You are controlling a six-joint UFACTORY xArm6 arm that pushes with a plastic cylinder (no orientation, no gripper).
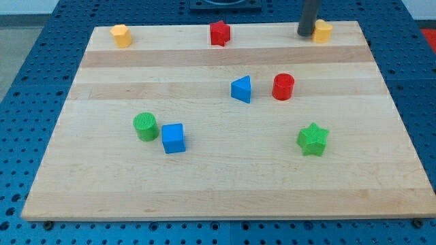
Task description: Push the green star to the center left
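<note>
green star (313, 139) lies at the view's lower right of the bench (204, 190) | my tip (304, 33) is at the view's top right, touching a yellow block (322, 31), well apart from the star | no gripper on this arm

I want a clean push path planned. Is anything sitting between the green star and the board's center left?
Yes. The green star sits at the view's lower right. Leftward, the blue cube and the green cylinder lie roughly in its line. My tip is at the view's top, beside the yellow block.
</note>
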